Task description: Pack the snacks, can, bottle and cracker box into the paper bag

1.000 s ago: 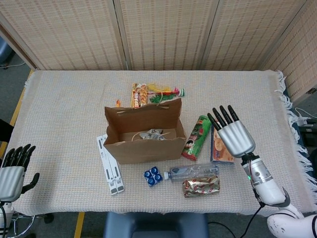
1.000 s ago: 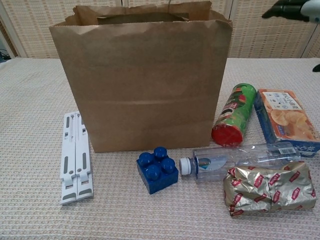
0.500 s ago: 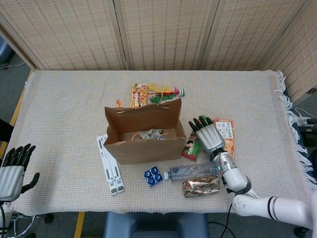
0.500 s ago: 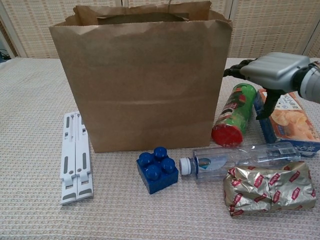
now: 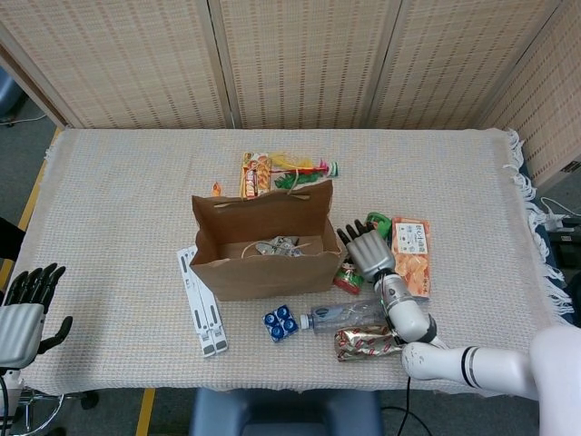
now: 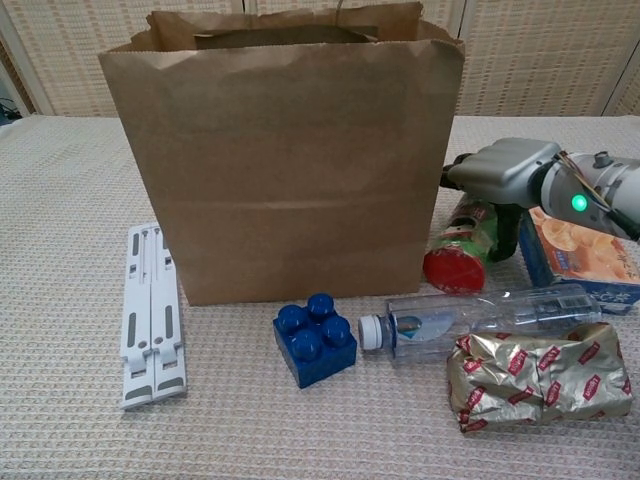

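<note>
Right hand (image 6: 505,175) lies over the green can (image 6: 462,245) just right of the paper bag (image 6: 285,160), fingers still open; left hand (image 5: 23,313), far left of the bag, fingers apart

Evenly and brightly lit from overhead in both views; soft, diffuse, no hard glare. Only faint, short shadows under the paper bag (image 6: 285,150) and along the folded white stand (image 6: 150,315). Small highlights on the gold foil packet (image 6: 535,375) and the clear bottle (image 6: 470,318). Sharp across the woven table (image 5: 118,200) cloth in the head view. Slightly soft on the right hand (image 6: 505,172) in the chest view. Mild bowing toward the frame corners.
</note>
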Tool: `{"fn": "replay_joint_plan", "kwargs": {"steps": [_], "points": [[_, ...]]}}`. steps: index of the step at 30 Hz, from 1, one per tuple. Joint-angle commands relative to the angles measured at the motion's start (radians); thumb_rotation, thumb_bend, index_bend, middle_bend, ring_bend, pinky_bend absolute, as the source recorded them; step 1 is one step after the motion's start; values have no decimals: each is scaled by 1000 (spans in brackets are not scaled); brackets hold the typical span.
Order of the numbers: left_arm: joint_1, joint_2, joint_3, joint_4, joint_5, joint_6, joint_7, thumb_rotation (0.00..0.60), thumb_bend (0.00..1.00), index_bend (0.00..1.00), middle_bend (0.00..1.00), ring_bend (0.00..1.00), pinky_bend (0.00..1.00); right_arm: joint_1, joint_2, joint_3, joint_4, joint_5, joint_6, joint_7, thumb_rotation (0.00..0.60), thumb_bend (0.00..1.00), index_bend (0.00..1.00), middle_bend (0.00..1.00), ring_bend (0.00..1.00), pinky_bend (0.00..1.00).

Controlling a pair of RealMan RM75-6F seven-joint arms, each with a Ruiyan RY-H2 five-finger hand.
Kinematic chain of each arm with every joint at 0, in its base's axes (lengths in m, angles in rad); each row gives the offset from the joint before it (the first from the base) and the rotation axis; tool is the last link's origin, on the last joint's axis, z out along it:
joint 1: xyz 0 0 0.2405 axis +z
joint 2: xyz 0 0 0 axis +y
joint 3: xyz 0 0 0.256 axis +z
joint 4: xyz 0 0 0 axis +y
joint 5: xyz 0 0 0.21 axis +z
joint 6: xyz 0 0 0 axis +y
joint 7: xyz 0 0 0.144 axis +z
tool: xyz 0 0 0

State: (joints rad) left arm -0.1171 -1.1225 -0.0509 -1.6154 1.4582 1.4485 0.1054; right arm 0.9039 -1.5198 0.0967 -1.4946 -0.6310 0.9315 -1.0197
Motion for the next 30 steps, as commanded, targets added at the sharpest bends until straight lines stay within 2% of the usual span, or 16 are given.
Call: {"fn": "replay_joint_plan", "kwargs": {"steps": [1,4,5,6,8,10,12,15,17,20,26,30], "points": [[0,0,0,0,-1,0,0,600,379,19,0,0,0,25,-19,-15,31,59,-15,-27,600,0,0,81,29,146],[0,0,0,0,-1,1,2,600,379,19,0,0,0,46,-43,-28,58,111,-10,-58,600,16,29,106,49,148],[0,-1,-1,0,-1,0,2,600,379,19,0,0,0,50,-52,-33,65,118,-4,-66,600,31,61,131,75,156],[0,-1,-1,0,-1,0,2,600,379,20,0,0,0,54,-62,-38,73,118,9,-74,600,64,137,190,140,188],[-1,-1,-1,0,-1,0,1,600,380,19,0,0,0,54,-76,-48,80,95,30,-71,600,124,334,350,329,330],[0,0,0,1,0,0,0,600,380,19,0,0,0,42,-80,-54,80,55,54,-44,600,174,539,542,573,552],[0,0,0,2,1,1,-1,600,380,19,0,0,0,30,-72,-60,73,11,74,-18,600,203,608,613,661,652],[0,-1,1,3,2,2,-2,600,379,19,0,0,0,7,-31,-68,44,-91,119,36,600,228,684,647,689,688],[0,-1,1,3,2,3,0,600,379,19,0,0,0,-8,15,-70,9,-152,148,69,600,229,688,652,692,691],[0,-2,1,1,1,3,4,600,378,19,0,0,0,-31,133,-62,-84,-228,212,98,600,229,689,652,692,691],[2,-4,1,0,2,8,12,600,380,19,0,0,0,-81,346,4,-270,-290,337,156,600,229,688,654,692,691],[3,-5,1,-1,2,10,16,600,379,19,0,0,0,-103,461,42,-350,-389,429,152,600,229,688,656,692,691]]}}
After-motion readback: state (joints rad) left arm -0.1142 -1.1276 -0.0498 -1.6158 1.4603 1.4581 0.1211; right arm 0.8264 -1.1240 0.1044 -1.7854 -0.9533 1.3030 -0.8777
